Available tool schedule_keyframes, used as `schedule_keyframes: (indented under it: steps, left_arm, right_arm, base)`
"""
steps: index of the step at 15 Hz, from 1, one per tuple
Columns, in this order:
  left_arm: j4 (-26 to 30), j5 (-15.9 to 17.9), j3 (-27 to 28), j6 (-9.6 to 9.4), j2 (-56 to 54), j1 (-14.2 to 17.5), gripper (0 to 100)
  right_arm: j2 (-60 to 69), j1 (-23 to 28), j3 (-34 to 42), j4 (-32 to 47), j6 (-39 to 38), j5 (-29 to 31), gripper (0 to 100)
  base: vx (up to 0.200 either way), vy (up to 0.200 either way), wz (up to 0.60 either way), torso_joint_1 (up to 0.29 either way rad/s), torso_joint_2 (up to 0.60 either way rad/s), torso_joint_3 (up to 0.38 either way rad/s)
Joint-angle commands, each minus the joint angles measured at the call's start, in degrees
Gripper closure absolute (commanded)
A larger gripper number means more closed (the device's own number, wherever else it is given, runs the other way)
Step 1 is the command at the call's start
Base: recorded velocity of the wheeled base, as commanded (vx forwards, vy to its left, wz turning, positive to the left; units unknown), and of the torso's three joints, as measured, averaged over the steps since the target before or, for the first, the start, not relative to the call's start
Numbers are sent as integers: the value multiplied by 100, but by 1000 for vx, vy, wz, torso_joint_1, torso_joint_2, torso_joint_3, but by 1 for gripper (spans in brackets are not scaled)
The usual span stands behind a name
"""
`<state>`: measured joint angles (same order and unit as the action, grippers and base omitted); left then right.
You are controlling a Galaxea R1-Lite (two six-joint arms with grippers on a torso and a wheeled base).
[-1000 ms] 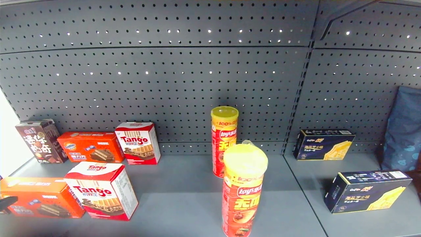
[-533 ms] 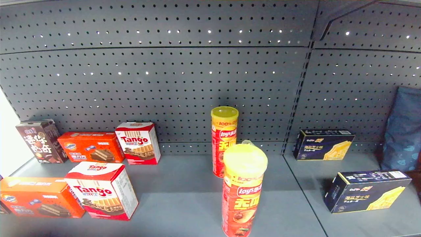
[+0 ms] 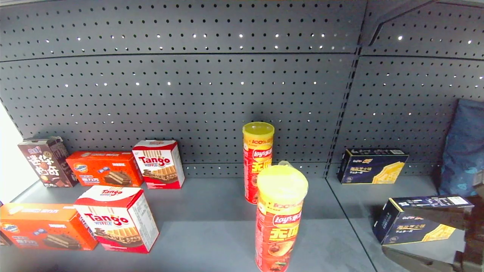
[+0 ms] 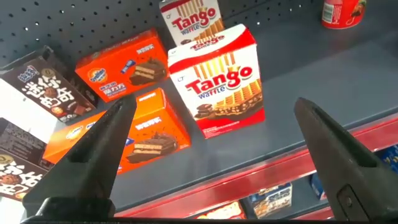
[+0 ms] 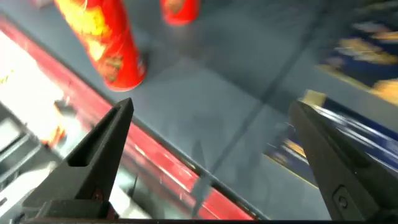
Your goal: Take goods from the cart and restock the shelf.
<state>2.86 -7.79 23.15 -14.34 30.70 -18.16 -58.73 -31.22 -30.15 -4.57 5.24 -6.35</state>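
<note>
Two pincers, both empty, are what you have here. Take 12 o'clock as the pegboard wall behind the shelf (image 3: pixel 211 223).

Your right pincer (image 3: pixel 391 228) hangs over the shelf's front edge at the right, jaws spread wide with nothing between them, aimed toward about 10 o'clock. The relation that matters is with the near blue box (image 3: pixel 406 231). It lies just beyond the pincer, at roughly its 1 o'clock, lengthwise with its long axis close to 9-to-3, along the front edge. In the head view one finger crosses the box's face; whether it touches I cannot tell. Your right arm is the nearer one to it. Should you pull back for cart goods, I'd judge a straight line toward 6 o'clock safest, since drift toward 12 could shove the box.

Your left pincer (image 4: pixel 214 102) is likewise wide open and empty, with the near wafer box (image 4: pixel 217 81) at its 12. An orange box (image 4: pixel 137 134) sits at that box's 9. Between the arms stands the near chip can (image 3: pixel 278 219), upright. By the wall stand a second can (image 3: pixel 258 162) and a second blue box (image 3: pixel 372 166).
</note>
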Motion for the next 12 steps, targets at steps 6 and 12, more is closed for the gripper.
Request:
schedule_keyframes:
  steps: [6,12]
  left_arm:
    - [4,6,-3,10,42,-12,0]
    - [4,-3,-12,203,42,-3,0]
  right_arm:
    - [-1316,-578,-756,-17,3,108,0]
    - [-2028,-719,-967,-44,12,222,0]
  base:
    - [0,0,0,0,0,0]
    - [0,0,0,0,0,0]
